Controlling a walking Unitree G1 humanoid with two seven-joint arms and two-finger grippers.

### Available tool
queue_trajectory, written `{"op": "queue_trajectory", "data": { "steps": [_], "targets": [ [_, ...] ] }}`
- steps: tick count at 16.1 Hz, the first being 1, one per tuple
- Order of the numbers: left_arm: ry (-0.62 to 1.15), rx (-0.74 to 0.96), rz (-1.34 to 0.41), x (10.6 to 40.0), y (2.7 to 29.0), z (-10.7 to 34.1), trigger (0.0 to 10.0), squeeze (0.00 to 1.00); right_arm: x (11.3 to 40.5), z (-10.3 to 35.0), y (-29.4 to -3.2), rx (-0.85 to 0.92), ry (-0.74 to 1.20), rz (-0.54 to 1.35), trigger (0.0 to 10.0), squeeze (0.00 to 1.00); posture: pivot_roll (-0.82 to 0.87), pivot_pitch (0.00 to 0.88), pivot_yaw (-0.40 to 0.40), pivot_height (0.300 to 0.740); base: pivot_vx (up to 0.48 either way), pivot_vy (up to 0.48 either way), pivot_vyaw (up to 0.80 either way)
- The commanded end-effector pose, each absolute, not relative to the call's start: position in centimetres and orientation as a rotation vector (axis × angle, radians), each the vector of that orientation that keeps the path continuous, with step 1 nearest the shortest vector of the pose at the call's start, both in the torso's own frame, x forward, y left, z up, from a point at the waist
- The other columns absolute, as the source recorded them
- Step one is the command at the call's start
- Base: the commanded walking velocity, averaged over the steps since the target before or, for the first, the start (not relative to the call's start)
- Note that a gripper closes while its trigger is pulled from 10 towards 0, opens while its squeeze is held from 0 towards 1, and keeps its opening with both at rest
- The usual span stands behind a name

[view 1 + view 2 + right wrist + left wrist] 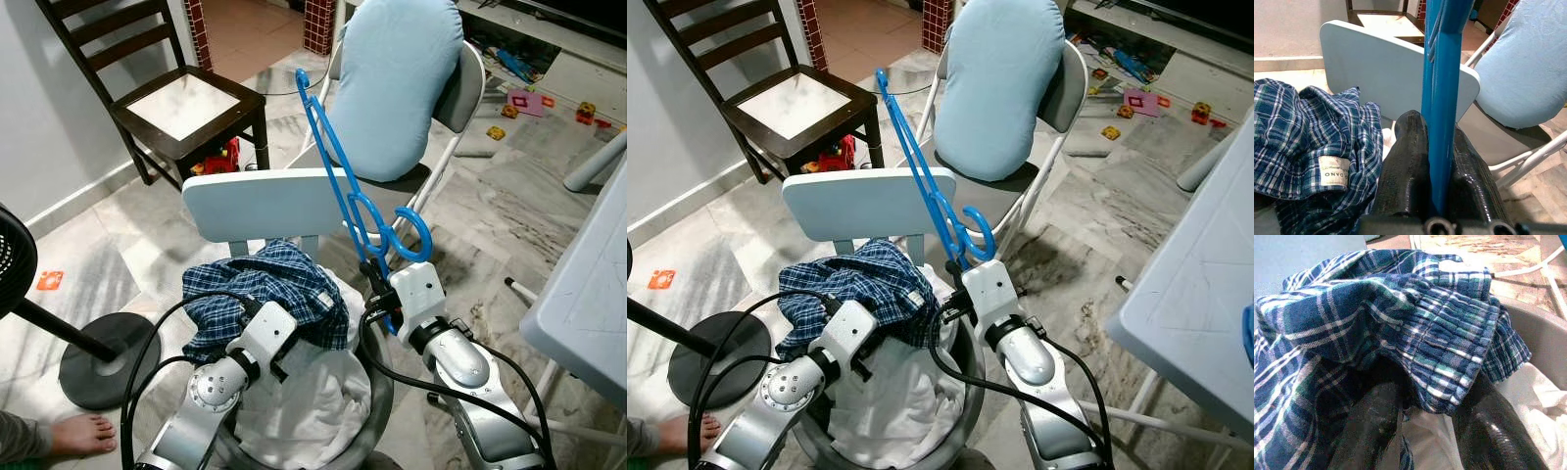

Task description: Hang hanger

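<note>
A blue plastic hanger [338, 171] stands nearly upright, and my right gripper [1437, 127] is shut on its lower part next to the hook [414, 235]. Its long body leans up past the white chair back [260, 201]. My left gripper [1430, 391] is low in the grey laundry basket [379, 392], open, with both fingers [1371, 431] under blue plaid shorts [265, 289] that drape over them. White cloth [313, 401] lies under the shorts.
A folding chair with a light blue pillow [402, 78] stands behind the basket. A dark wooden chair [186, 103] is at the back left, a fan base [98, 357] at left, a white table [588, 284] at right. A person's foot [83, 431] is at the lower left.
</note>
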State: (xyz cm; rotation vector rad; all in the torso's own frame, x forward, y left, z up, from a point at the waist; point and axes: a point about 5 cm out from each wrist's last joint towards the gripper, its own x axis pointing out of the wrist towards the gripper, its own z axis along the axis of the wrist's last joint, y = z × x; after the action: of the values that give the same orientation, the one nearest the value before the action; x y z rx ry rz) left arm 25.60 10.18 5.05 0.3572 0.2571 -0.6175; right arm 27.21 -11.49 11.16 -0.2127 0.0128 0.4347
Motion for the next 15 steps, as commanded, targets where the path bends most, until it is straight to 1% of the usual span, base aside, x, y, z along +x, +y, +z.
{"op": "queue_trajectory", "data": {
  "steps": [1, 11, 12, 13, 14, 15],
  "targets": [
    [0.28, 0.365, -0.631, 25.3, 10.0, 4.5, 10.0, 1.0, 27.1, 11.0, -11.9, -0.213, 0.019, 0.416, 10.0, 0.0, -0.06, 0.173, -0.053, 0.74, 0.0, 0.0, 0.0],
    [0.28, 0.365, -0.631, 25.3, 10.0, 4.5, 10.0, 1.0, 27.1, 11.0, -11.9, -0.213, 0.019, 0.416, 10.0, 0.0, -0.06, 0.173, -0.053, 0.74, 0.0, 0.0, 0.0],
    [0.244, 0.362, -0.643, 24.5, 10.4, 5.2, 10.0, 1.0, 27.2, 10.8, -11.6, -0.209, 0.027, 0.422, 10.0, 0.0, -0.02, 0.161, -0.051, 0.74, 0.0, 0.0, 0.0],
    [0.227, 0.356, -0.664, 23.1, 10.8, 5.8, 10.0, 1.0, 27.4, 10.6, -11.2, -0.206, 0.035, 0.429, 10.0, 0.0, -0.02, 0.161, -0.051, 0.74, 0.0, 0.0, 0.0],
    [0.233, 0.359, -0.673, 22.6, 11.0, 5.7, 10.0, 1.0, 27.5, 10.5, -11.2, -0.205, 0.038, 0.431, 10.0, 0.0, -0.02, 0.16, -0.05, 0.74, 0.0, 0.0, 0.0],
    [0.244, 0.382, -0.645, 22.7, 11.2, 5.3, 10.0, 1.0, 27.5, 10.5, -11.1, -0.206, 0.039, 0.43, 10.0, 0.0, -0.02, 0.16, -0.05, 0.74, 0.0, 0.0, 0.0]
  ]
}}
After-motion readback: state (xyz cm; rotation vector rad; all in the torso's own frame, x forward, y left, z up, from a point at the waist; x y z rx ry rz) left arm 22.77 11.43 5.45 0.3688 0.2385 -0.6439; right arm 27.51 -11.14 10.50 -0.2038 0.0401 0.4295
